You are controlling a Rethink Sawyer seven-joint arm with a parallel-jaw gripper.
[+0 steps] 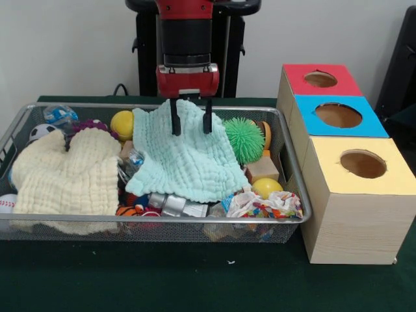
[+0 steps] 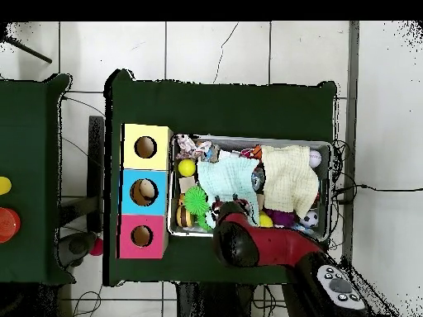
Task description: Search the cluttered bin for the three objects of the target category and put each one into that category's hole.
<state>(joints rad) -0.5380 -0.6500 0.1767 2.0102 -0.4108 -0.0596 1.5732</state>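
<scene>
**Operator:** Bin (image 1: pixel 292 170) contents are mostly buried from where I sit. Its wire basket sits on the green table (image 1: pixel 195 279), just beside the row of three boxes. I have the gripper (image 1: pixel 191 117) hanging over the far edge of the mint cloth (image 1: pixel 185 159), fingers spread apart and holding nothing, tips right at the fabric.

**Spotter:** What is the category?

**Operator:** The task line doesn't name it, so I can't say which three I'm after. What I can see: a yellow ball (image 1: pixel 122 124) at the far rim, another yellow ball (image 1: pixel 267 188) near the front, a green spiky ball (image 1: pixel 244 140) beside the cloth, and a wooden block (image 1: pixel 262 168). A cream cloth (image 1: pixel 65 175) covers the other end.

**Spotter:** So how do you play it?

**Operator:** My judgement: pinch the mint cloth near its edge, lift straight up, and drag it toward the cream one so whatever lies beneath shows. Grabbing deep risks catching a toy under it.

**Spotter:** And the holes?

**Operator:** Red box (image 1: pixel 321 80), blue box (image 1: pixel 338 116), yellow box (image 1: pixel 363 164), each with a round opening on top.

**Spotter:** Any labels?

**Operator:** No writing I can read anywhere.
</scene>
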